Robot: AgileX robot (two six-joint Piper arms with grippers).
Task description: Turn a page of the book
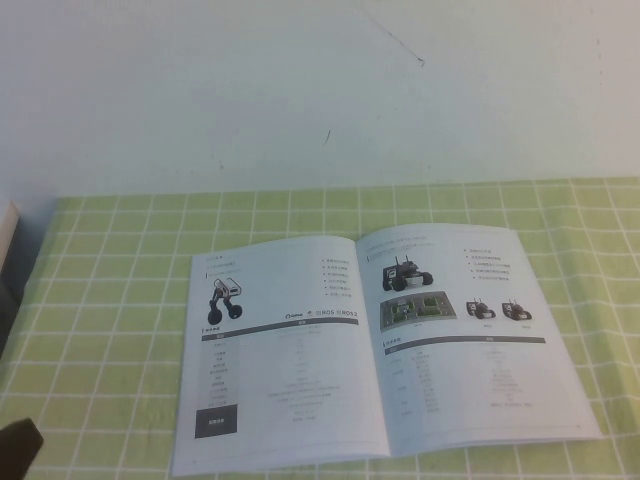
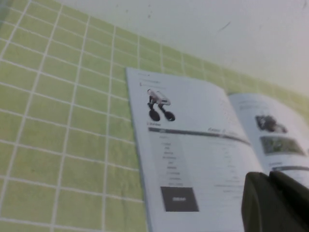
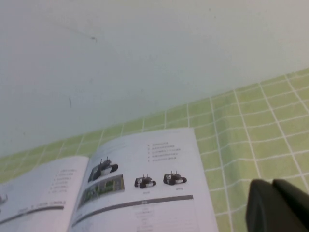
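Book (image 1: 375, 345) lies open flat on green checked cloth (image 1: 110, 300), page (image 1: 470, 335) on my right side. My right gripper (image 3: 280, 208) is shut, empty, off the page's outer edge; left gripper (image 2: 275, 203) off the book's left edge, shut and empty too. Risk: thin glossy sheet slips or creases under closed tips.

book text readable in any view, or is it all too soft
High view: the book is softly lit with no glare; headers show, small text blurs. Left wrist view: soft, left end effector a dark blur. Right wrist view: page hazy, right end effector blurred, shut.
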